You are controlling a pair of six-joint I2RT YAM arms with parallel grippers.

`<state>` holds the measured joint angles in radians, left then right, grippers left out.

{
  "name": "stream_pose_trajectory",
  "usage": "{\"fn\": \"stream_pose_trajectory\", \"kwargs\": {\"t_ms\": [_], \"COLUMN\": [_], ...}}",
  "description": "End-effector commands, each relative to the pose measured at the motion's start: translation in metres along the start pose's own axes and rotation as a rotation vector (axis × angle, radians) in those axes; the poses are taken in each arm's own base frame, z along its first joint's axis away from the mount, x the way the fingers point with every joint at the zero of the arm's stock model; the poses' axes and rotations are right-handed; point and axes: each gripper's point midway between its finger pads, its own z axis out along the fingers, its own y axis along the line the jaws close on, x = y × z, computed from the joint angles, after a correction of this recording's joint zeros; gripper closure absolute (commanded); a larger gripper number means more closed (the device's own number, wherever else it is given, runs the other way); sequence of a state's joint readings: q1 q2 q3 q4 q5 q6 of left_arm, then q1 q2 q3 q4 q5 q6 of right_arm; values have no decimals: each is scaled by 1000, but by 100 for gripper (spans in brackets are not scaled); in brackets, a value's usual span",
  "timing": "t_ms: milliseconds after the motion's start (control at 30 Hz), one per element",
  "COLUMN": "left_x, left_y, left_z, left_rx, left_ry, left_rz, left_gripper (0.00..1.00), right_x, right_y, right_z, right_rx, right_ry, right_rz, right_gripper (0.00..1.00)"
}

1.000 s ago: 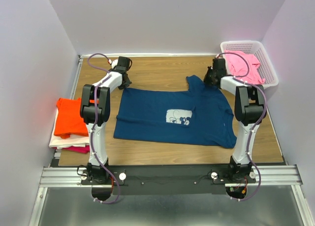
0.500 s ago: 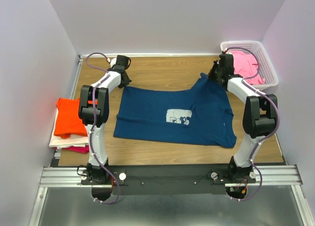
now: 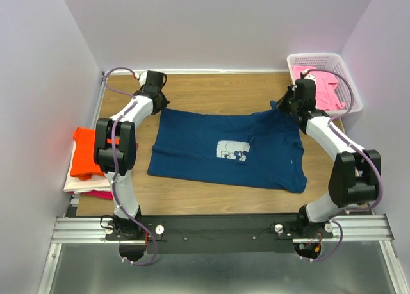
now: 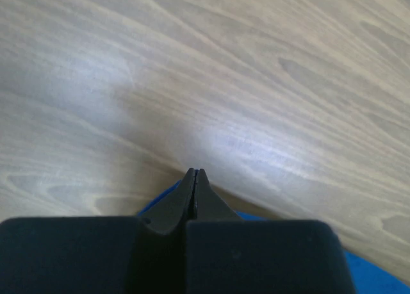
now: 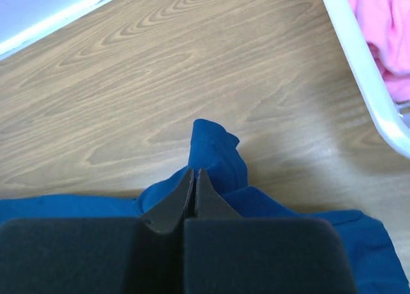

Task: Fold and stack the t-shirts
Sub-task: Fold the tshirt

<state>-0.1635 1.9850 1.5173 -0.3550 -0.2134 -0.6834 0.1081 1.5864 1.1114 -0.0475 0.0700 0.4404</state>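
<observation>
A dark navy t-shirt (image 3: 227,150) with a small white chest print lies spread flat in the middle of the wooden table. My left gripper (image 3: 160,106) is shut on its far left corner, and in the left wrist view blue cloth (image 4: 371,275) shows on both sides of the closed left gripper (image 4: 195,171). My right gripper (image 3: 286,106) is shut on the far right corner. There, a bunched fold of navy t-shirt (image 5: 214,147) sticks out past the closed right gripper (image 5: 195,171). An orange t-shirt (image 3: 88,153) tops a stack at the left edge, with white and magenta (image 3: 102,193) ones under it.
A white lattice basket (image 3: 323,57) stands at the far right corner with a pink t-shirt (image 3: 320,89) in it. Its rim (image 5: 365,70) lies just right of my right gripper. Walls close the table on the left, back and right.
My right arm has swung right and outward, lifting the shirt's far right corner and moving it slightly toward the basket. The left gripper has shifted slightly farther back.
</observation>
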Motion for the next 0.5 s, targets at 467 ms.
{"fn": "stream_pose_trajectory", "kwargs": {"t_ms": [467], "left_x": [27], "left_y": [32], "left_z": [-49], "left_rx": [24], "left_ry": [-28], "left_rz": [-112], "left_gripper": [100], "right_x": [56], "right_y": [-19], "right_z": [-77], "right_rx": [-14], "right_ry": [57], "right_rz": [128], "right_gripper": [100]}}
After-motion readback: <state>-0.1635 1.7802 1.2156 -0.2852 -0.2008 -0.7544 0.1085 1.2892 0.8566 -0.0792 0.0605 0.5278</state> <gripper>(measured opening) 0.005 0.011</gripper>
